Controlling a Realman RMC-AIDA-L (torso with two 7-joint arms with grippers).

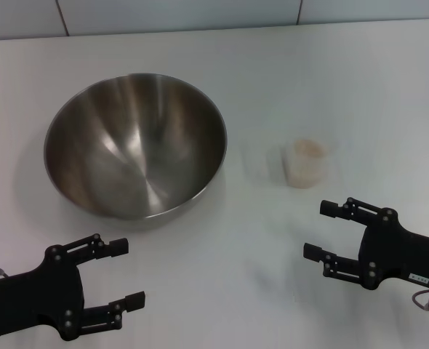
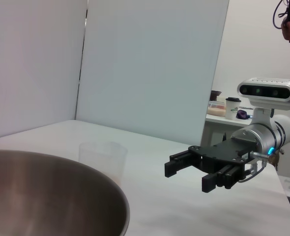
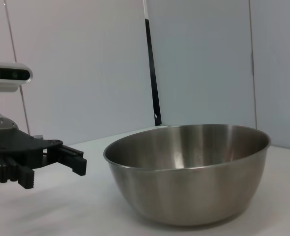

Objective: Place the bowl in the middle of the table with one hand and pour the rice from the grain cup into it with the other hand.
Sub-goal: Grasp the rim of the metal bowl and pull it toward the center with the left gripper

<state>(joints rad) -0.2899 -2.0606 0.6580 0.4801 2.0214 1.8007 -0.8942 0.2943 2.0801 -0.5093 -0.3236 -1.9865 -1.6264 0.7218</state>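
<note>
Since bowl (image 1: 134, 145) sits left of table (image 1: 273, 73) middle, left gripper (image 1: 120, 273), fingers apart and empty, lies nearer, just below it; grain cup (image 1: 306, 163) stands right, ahead of right gripper (image 1: 331, 231), likewise apart, empty

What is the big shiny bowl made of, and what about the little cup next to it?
The bowl looks like stainless steel: silvery with a brushed sheen, streaky reflections inside and a thin rim. The grain cup seems to be thin clear or cloudy plastic, since the table shows faintly through its wall; it looks pale beige, probably from the rice inside.
</note>
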